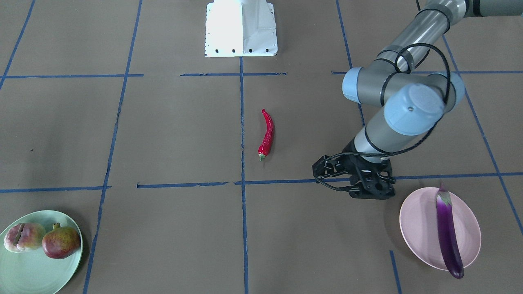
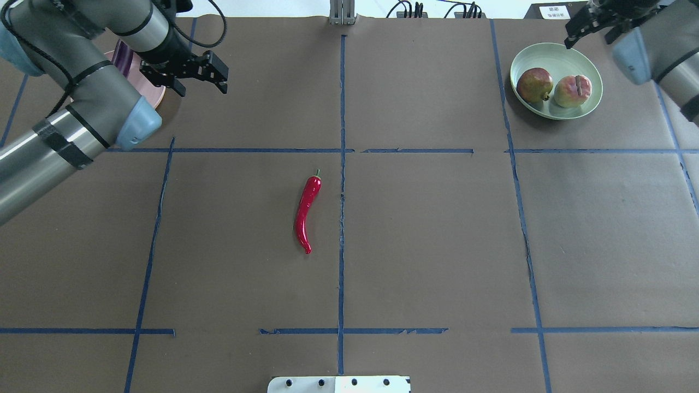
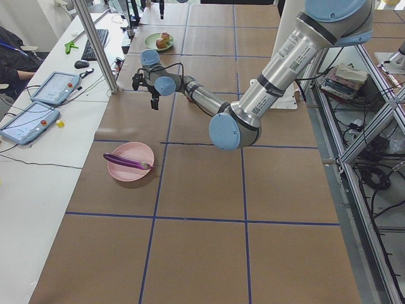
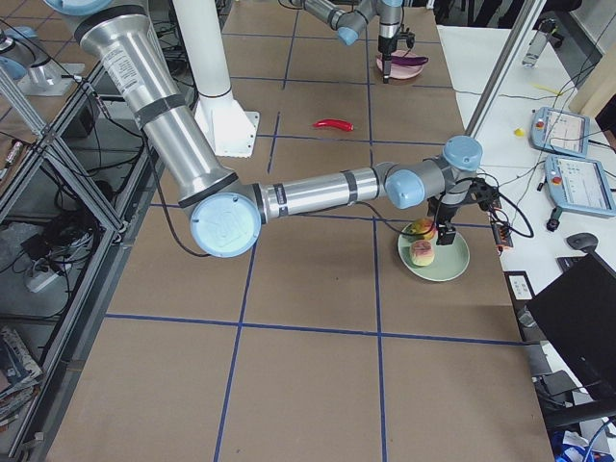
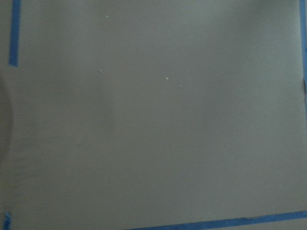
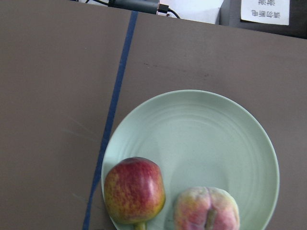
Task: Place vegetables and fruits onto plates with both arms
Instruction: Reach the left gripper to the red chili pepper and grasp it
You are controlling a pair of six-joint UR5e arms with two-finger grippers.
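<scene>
A red chili [image 1: 266,134] lies alone near the table's centre, also in the overhead view [image 2: 307,213]. A purple eggplant [image 1: 447,232] lies across the pink plate [image 1: 416,220], its tip past the rim. My left gripper [image 1: 371,192] hovers open and empty beside that plate, on the side toward the table's middle [image 2: 202,87]. The peach [image 2: 573,91] and the pomegranate [image 2: 534,84] sit side by side on the green plate [image 2: 557,54]. My right gripper [image 2: 588,38] is open and empty above that plate's far edge. The right wrist view shows both fruits [image 6: 134,189] below.
The white base block [image 1: 241,26] stands at the robot's edge of the table. Blue tape lines [image 2: 342,164] divide the brown surface into squares. Tablets and a keyboard [image 3: 47,88] lie on the white bench beyond the table's far side.
</scene>
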